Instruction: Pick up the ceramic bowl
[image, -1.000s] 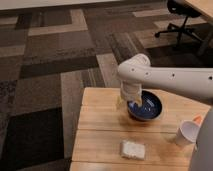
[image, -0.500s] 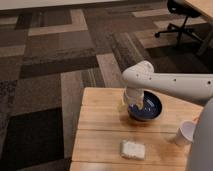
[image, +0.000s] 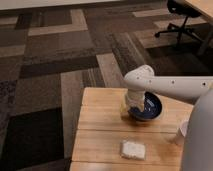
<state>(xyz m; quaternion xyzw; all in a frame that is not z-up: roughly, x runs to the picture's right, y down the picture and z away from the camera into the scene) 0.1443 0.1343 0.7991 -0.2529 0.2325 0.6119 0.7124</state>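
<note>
The ceramic bowl (image: 150, 107) is a glossy dark-blue round bowl on the light wooden table (image: 100, 130), toward its far right. My white arm reaches in from the right, and the gripper (image: 134, 106) hangs down at the bowl's left rim, covering part of it. Whether the gripper touches the bowl is hidden by the wrist.
A small white rectangular block (image: 132, 149) lies near the table's front edge. A white paper cup (image: 181, 133) stands at the right, partly hidden by my arm. Patterned carpet surrounds the table, and an office chair (image: 182, 20) stands at the far right.
The arm's wrist has moved a little to the right and down over the bowl's left rim. The bowl has stayed in place.
</note>
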